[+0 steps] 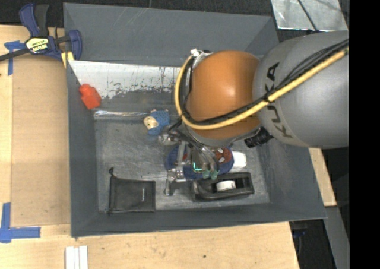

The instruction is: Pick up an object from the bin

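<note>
My gripper (pixel 195 161) is low in the bin's front middle, under the arm's orange dome. It sits over a blue object (pixel 176 158) that is mostly hidden beneath it. A black tape dispenser (pixel 225 186) with a white roll lies just in front and to the right, touching or nearly touching the gripper. A small red and white thing (pixel 233 158) peeks out at the gripper's right. A beige and blue piece (pixel 155 123) lies just behind and to the left.
A flat black pouch (pixel 132 194) lies in the front left corner. An orange-red block (pixel 89 96) rests against the back left wall. The bin floor between the pouch and the back wall has a long clear, shiny thing lying across it.
</note>
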`<action>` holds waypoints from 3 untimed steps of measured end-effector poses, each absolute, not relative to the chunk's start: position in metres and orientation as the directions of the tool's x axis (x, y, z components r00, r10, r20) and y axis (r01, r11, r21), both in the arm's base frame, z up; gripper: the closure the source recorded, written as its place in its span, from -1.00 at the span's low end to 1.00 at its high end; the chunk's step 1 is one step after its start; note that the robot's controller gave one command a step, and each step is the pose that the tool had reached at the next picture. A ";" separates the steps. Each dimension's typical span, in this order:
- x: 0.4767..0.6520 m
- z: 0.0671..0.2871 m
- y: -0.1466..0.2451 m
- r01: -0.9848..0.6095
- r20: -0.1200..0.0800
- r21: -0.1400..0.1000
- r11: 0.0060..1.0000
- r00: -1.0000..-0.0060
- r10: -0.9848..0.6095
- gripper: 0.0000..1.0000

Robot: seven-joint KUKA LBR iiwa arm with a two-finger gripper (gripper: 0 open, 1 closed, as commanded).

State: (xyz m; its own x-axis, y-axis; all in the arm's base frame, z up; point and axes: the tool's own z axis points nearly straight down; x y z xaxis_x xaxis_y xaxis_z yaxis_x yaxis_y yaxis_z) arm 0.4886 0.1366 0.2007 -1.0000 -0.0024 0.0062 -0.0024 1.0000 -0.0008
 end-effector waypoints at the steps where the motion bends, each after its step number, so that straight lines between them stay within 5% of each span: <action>1: 0.521 0.079 0.214 -0.250 0.003 0.001 0.968 -0.968 -0.250 -1.00; 2: 0.522 0.082 0.212 -0.245 -0.001 0.000 0.970 -0.970 -0.245 1.00; 3: 0.540 0.188 0.223 -0.236 -0.012 0.002 0.972 -0.972 -0.236 1.00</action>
